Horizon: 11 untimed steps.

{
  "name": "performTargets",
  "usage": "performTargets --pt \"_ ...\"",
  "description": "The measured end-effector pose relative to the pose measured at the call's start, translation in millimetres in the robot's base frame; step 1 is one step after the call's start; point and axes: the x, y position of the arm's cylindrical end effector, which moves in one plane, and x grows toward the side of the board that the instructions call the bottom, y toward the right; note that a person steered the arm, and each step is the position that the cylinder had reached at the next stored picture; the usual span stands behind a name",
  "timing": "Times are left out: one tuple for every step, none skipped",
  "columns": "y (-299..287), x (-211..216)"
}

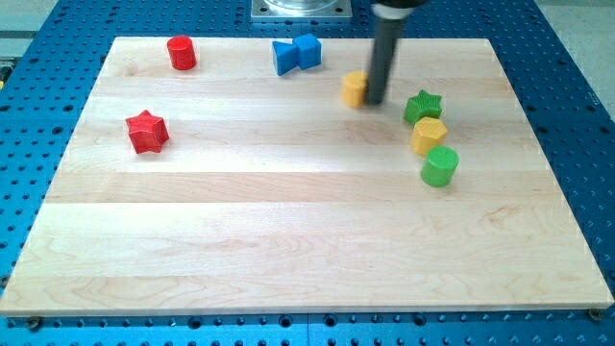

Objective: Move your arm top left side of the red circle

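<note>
The red circle (181,52), a short red cylinder, stands near the upper left of the frame, close to the top edge of the wooden worktop (288,221). My tip (375,101) is far from it, in the upper middle-right of the frame, at the end of the dark rod that comes down from the top edge. The tip sits just at the right side of a small yellow block (355,88), touching it or very nearly so; the rod partly hides that block's right edge, so its exact shape cannot be told. The arm carries no gripper, only this plain rod, so nothing is clasped or held.

Between the tip and the red circle, near the top edge, two blue blocks (295,54) stand pressed together, their shapes unclear. Below the red circle, at the left of the frame, lies a red star (147,132).

To the right of the tip, three blocks run downward in a close column: a green star (423,106), a yellow hexagon-like block (430,135) just under it, and a green cylinder (440,166) at the bottom. There are no containers on the worktop; every block rests directly on the wood.
</note>
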Motion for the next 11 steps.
performTargets --pt "-142.9 3.2" --pt "-262.3 21.2" --pt "-306.1 -30.6" --pt "-341.4 -66.8" --pt "-359.7 -79.2" --pt "-359.4 -102.9" --pt "-342.6 -133.3" --pt "-317.3 -137.4" --pt "-294.5 -132.4" --pt "-311.7 -100.6" --pt "-319.9 -59.6"
